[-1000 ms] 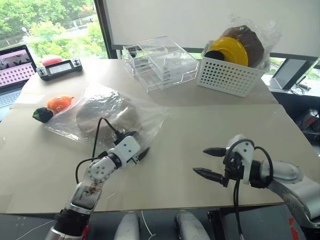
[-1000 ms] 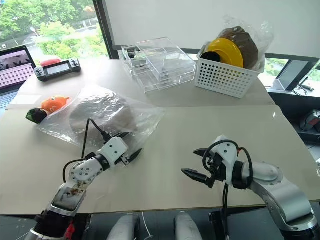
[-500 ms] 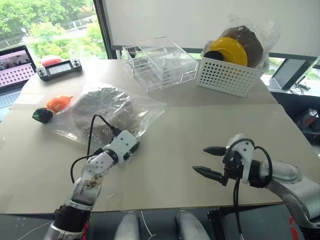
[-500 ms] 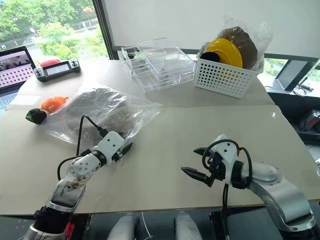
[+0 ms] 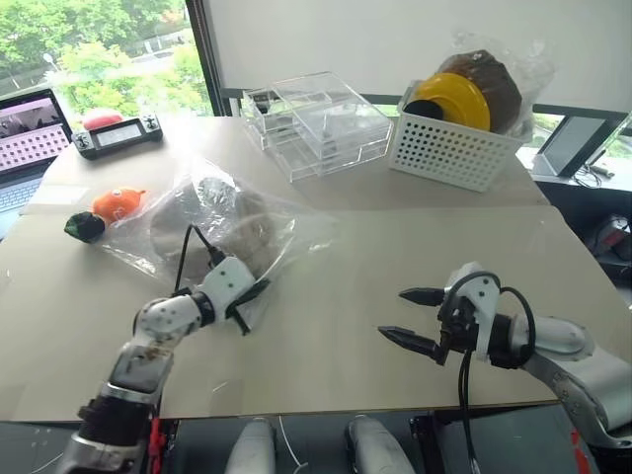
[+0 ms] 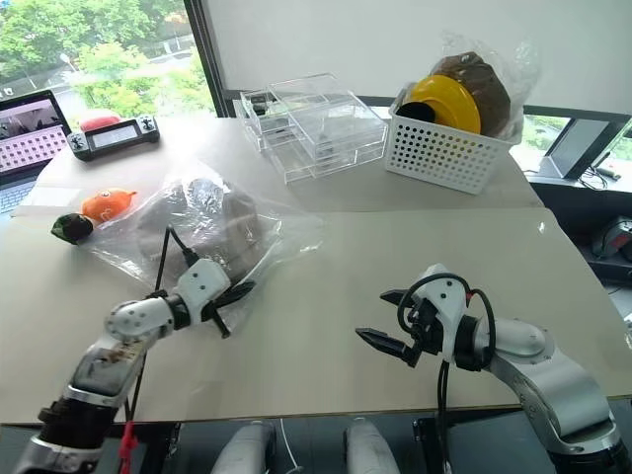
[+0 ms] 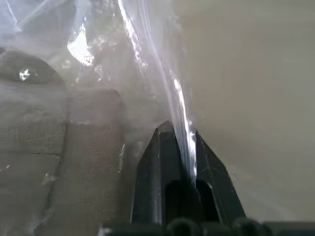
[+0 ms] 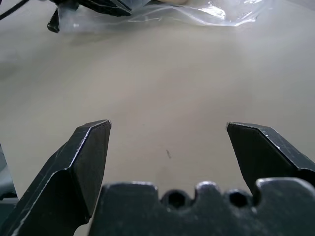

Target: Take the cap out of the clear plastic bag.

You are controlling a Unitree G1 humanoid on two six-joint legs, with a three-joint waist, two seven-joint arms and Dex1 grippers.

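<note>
Cap [image 5: 212, 219] lies inside the clear plastic bag [image 5: 286, 232], at ten o'clock on the bench [image 5: 395, 257]; left end effector [image 5: 259, 289] pinches the bag's edge; right end effector [image 5: 410, 318] gapes wide, empty.

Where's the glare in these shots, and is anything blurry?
Left wrist view: a bright streak of glare runs down the clear plastic bag; the cap behind it looks soft. Left eye view: daylight glints off the bag's wrinkles. Right wrist view: the table shows evenly lit.

Bright daylight pours through the window [image 5: 99, 49] at the far left, evenly lighting the pale counter [image 5: 395, 257] with only soft shadows. White glare streaks the clear plastic bag [image 7: 162, 83], seen close up and blurred in the left wrist view.
</note>
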